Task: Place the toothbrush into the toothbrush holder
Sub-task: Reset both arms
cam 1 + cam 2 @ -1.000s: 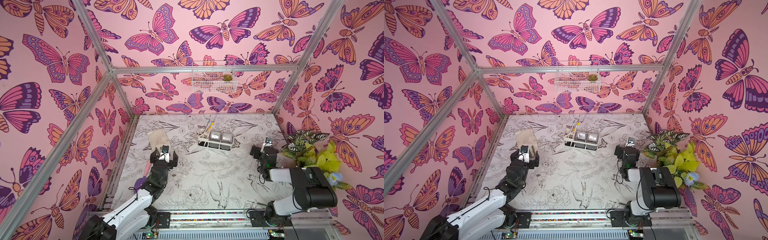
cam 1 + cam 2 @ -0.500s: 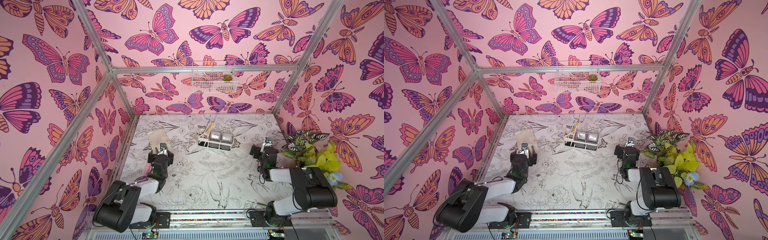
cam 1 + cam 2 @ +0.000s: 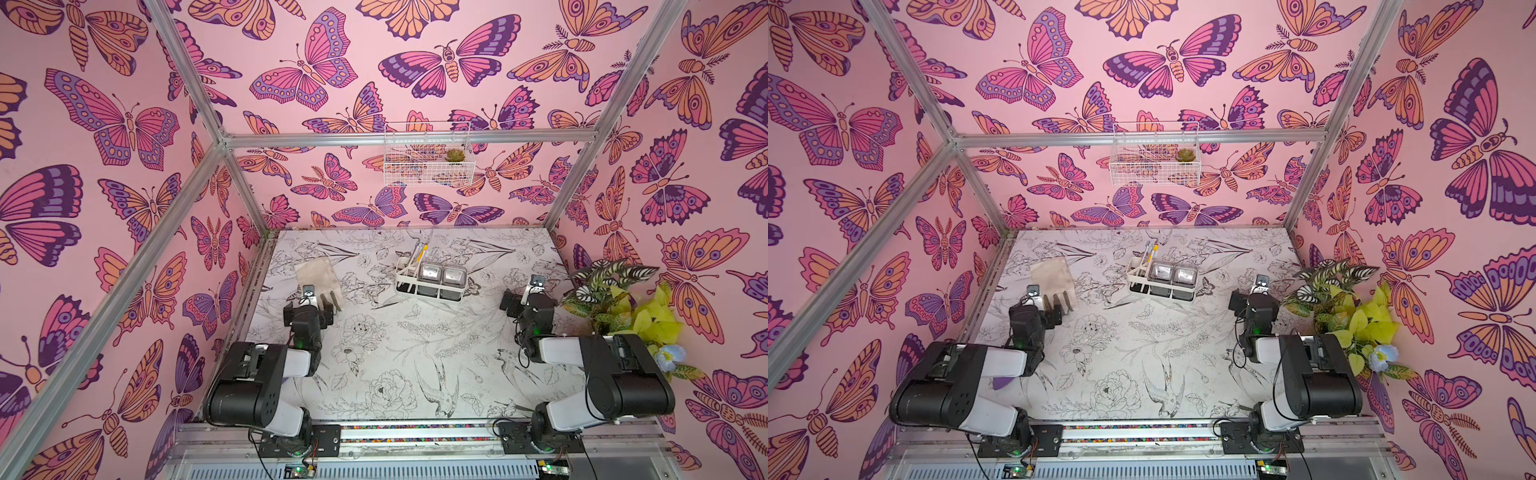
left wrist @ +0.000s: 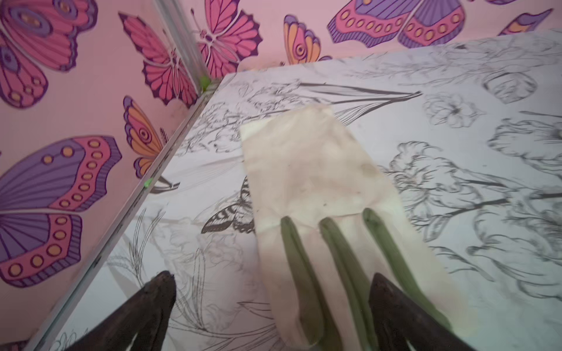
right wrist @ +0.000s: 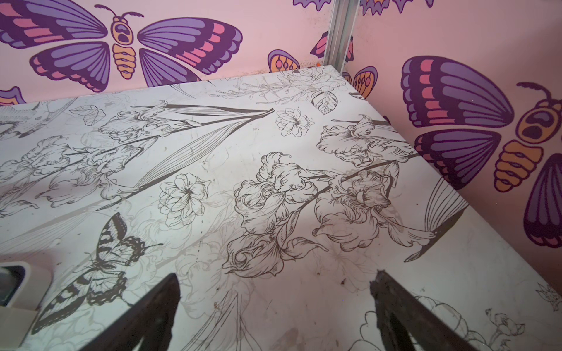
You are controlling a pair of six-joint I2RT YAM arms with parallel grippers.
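Observation:
The toothbrush holder (image 3: pixel 432 279) (image 3: pixel 1163 279), a white caddy with two clear-grey cups, stands mid-table toward the back in both top views. A yellow-tipped toothbrush (image 3: pixel 422 252) (image 3: pixel 1154 251) leans in its slot end beside a white handle. My left gripper (image 3: pixel 309 309) (image 4: pixel 273 278) is open and empty at the left, low over the near end of a beige cloth. My right gripper (image 3: pixel 530 301) (image 5: pixel 276 276) is open and empty over bare table at the right. The holder's corner (image 5: pixel 29 273) shows at the edge of the right wrist view.
A beige cloth with green stripes (image 3: pixel 318 275) (image 4: pixel 310 170) lies at the far left. Potted plants (image 3: pixel 606 291) crowd the right wall beside my right arm. A white wire basket (image 3: pixel 428 160) hangs on the back wall. An unclear purple patch (image 3: pixel 1003 382) shows under my left arm.
My left arm has folded back, its elbow now over the front rail, and its gripper has drifted slightly left. The right arm and holder have not moved.

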